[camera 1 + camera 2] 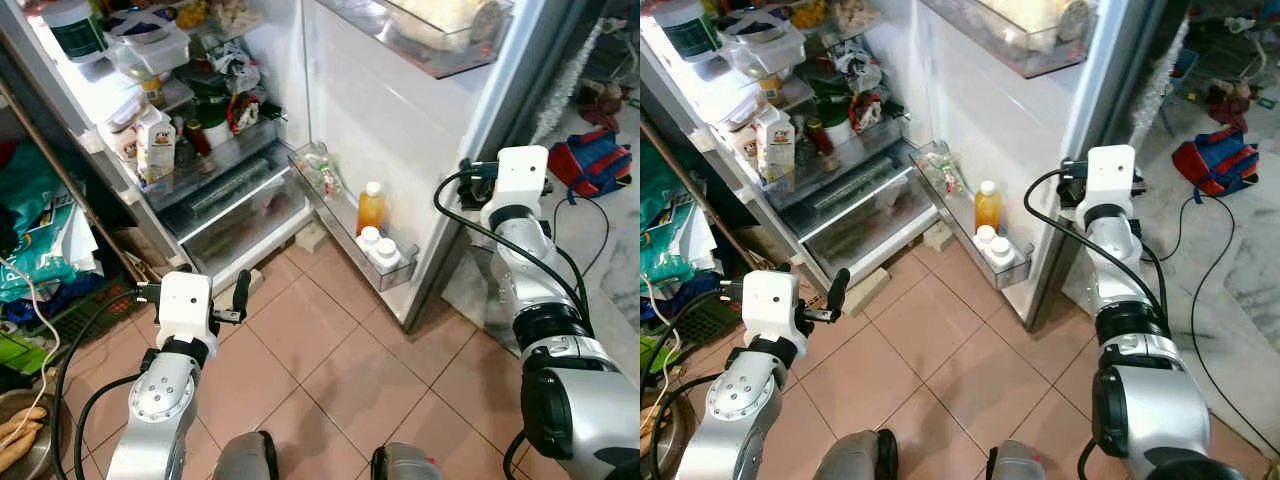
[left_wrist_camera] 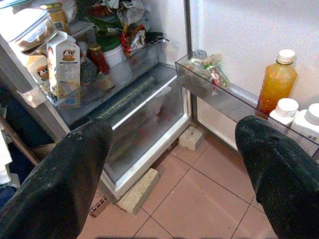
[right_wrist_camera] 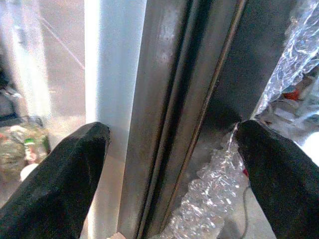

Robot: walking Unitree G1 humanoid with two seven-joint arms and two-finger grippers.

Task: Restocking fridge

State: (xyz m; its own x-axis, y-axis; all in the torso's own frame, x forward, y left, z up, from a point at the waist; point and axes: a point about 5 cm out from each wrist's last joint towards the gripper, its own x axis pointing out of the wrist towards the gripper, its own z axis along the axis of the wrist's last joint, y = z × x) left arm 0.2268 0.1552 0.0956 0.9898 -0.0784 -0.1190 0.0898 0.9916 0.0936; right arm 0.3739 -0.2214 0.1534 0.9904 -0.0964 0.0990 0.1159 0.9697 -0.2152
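Fridge (image 1: 250,130), a white upright unit with crowded shelves, stands wide open before the robot, its door (image 1: 400,130) swung toward the robot's right. On the door's clear bottom shelf (image 1: 330,215) stand 1 orange juice bottle (image 1: 371,208) and 2 white-capped bottles (image 1: 378,248). The right gripper (image 3: 169,164), fingers spread and empty, straddles the door's grey outer edge (image 3: 164,99). The left gripper (image 2: 174,174), also spread and empty, hovers low over the tan floor tiles (image 1: 330,370), facing the glass-fronted drawer (image 1: 240,205). Restocking looks partly done or paused; nothing is in hand.
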